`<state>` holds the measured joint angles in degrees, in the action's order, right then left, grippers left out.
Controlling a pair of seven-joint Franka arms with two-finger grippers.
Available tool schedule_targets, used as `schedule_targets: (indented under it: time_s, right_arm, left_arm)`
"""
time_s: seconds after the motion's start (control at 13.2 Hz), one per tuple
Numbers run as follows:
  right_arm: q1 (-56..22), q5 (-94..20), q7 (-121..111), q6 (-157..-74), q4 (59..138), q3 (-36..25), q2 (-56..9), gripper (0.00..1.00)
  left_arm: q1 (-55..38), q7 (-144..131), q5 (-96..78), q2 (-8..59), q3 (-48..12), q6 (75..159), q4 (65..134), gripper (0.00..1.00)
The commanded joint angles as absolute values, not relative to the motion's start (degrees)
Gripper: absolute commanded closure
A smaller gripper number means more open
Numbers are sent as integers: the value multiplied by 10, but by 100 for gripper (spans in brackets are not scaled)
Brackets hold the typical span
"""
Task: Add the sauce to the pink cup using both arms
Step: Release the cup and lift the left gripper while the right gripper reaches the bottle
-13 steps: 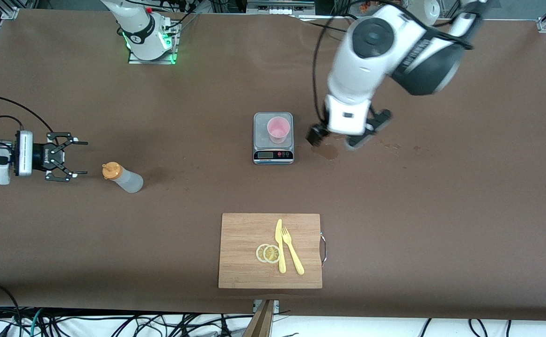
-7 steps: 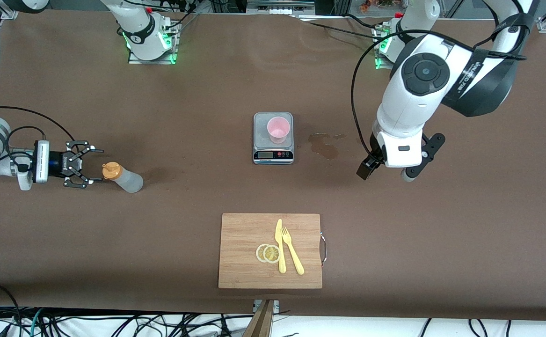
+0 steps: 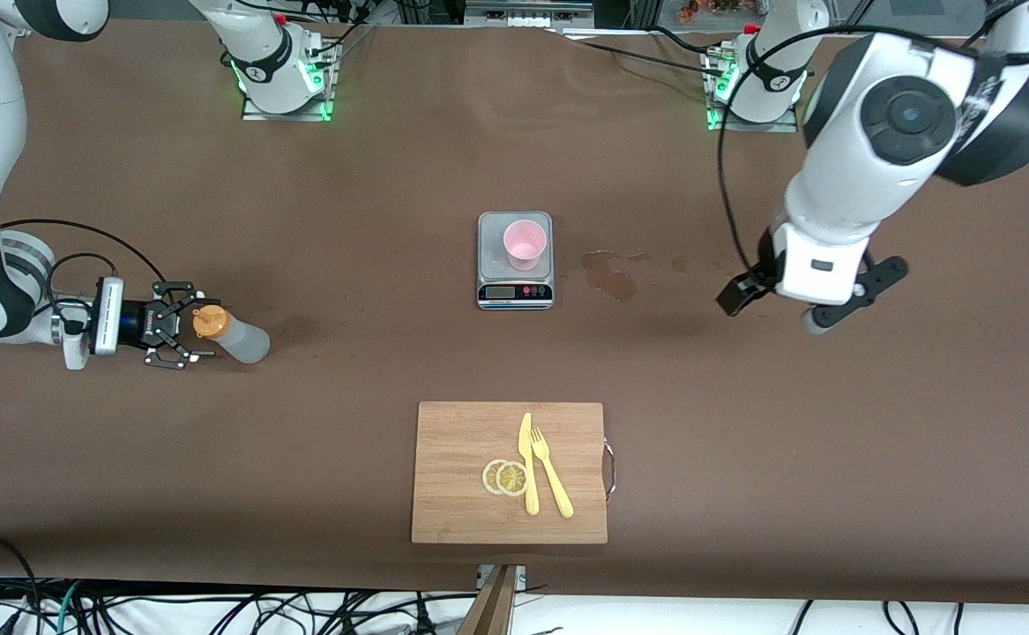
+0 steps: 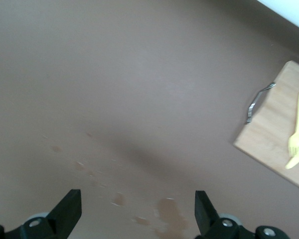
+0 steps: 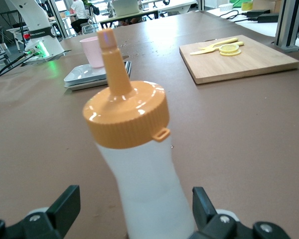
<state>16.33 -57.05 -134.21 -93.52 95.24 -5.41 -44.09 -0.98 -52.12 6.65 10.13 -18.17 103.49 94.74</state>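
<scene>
**Right gripper straddles the sauce; left gripper hangs toward its own end of the table**

The sauce [image 3: 230, 334] stands on the table [image 3: 391, 220], toward the right arm's end from the steel scale [image 3: 515, 258] and slightly nearer the front camera. The right gripper [image 3: 181, 336] sits low at its orange cap, fingers [image 5: 65, 204] spread on either side, not gripping. The pink cup [image 3: 524, 243] stands upright on the scale. The left gripper [image 3: 774, 306] hangs over the table toward the left arm's end from the scale, fingers [image 4: 69, 211] apart, holding nothing.

I count one sauce bottle [image 3: 232, 335], one pink cup [image 3: 524, 243], one scale [image 3: 515, 261], one cutting board [image 3: 509, 473], two lemon slices [image 3: 506, 477], one knife [image 3: 527, 461], one fork [image 3: 550, 471].
</scene>
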Motion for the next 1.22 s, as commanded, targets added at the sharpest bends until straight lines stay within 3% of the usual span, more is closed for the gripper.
schedule_targets:
  time_s: [0.0,0.23,0.3,0.61,0.76,1.14]
  right_arm:
    - [151,-601,-1367,-940,939,-54,-461,0]
    - [139,-620,-1368,-943,939,-54,-467,2]
    - [138,-621,-1368,-943,940,-54,-468,12]
    - [130,-621,-1368,-946,940,-54,-468,72]
    - [121,-620,-1367,-955,939,-54,-457,92]
    - [51,-521,-1251,-1040,949,-58,-344,93]
  left_arm:
    - [-36,-448,27,27,-121,996,1005,0]
    - [-36,-256,-4,-11,-87,941,1021,0]
    - [-35,-223,-4,-11,-74,938,1025,0]
    - [-54,-163,-9,-21,-43,943,1009,0]
    - [-87,-163,3,-29,-42,992,1016,0]
    - [-85,-144,17,-53,-15,935,1014,0]
